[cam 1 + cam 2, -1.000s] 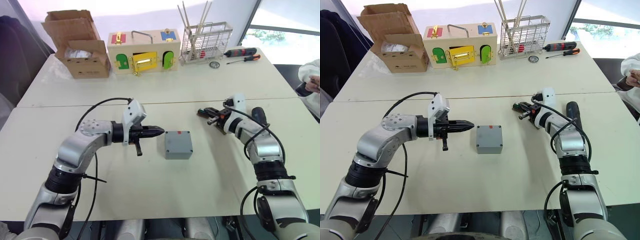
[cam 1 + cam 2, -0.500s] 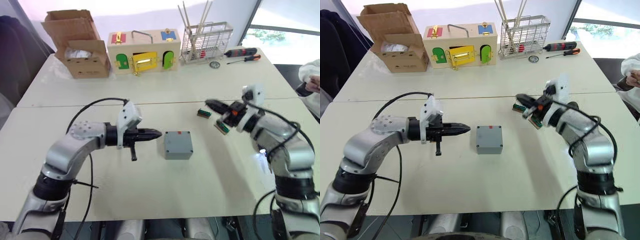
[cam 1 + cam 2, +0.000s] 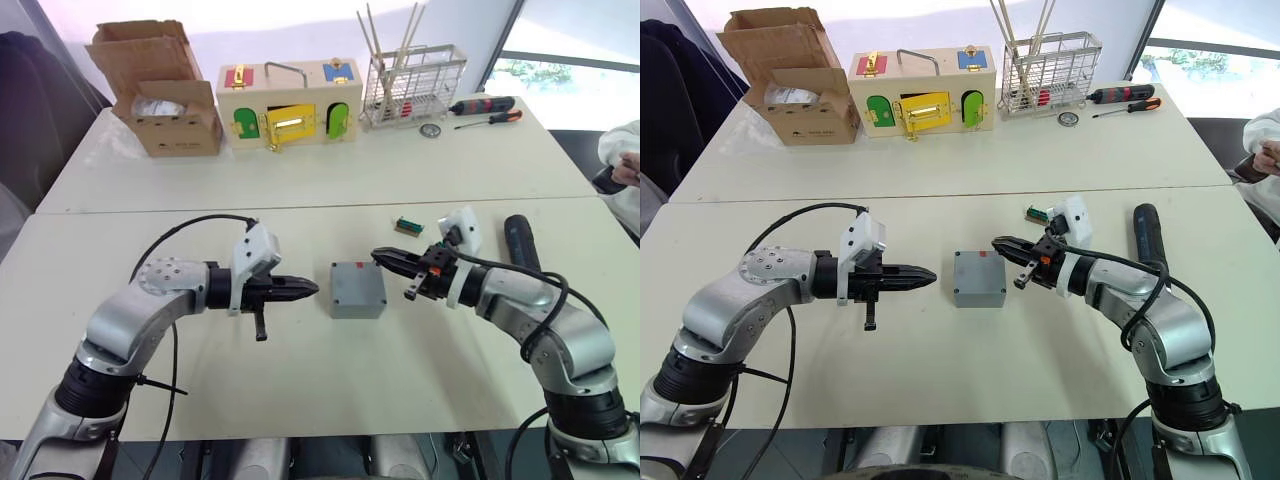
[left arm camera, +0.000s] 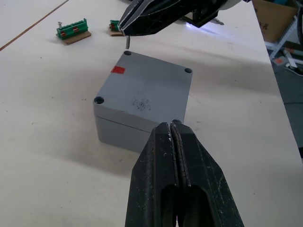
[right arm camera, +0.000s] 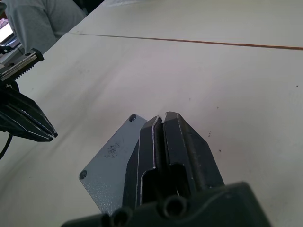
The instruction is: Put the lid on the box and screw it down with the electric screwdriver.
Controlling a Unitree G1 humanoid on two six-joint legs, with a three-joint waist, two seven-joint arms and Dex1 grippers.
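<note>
Grey box (image 3: 357,289) between closed left fingers (image 3: 308,288) and closed right fingers (image 3: 385,258), black electric screwdriver (image 3: 520,242) lying right.

Bright daylight pours in from the window (image 3: 575,60) at the far right, washing out the white table (image 3: 330,170) top toward the back. Shadows under things are soft and short. The wrist views are sharp nearby but soften toward the background.

Two hand screwdrivers (image 3: 487,109), three boxes (image 3: 357,289)
</note>
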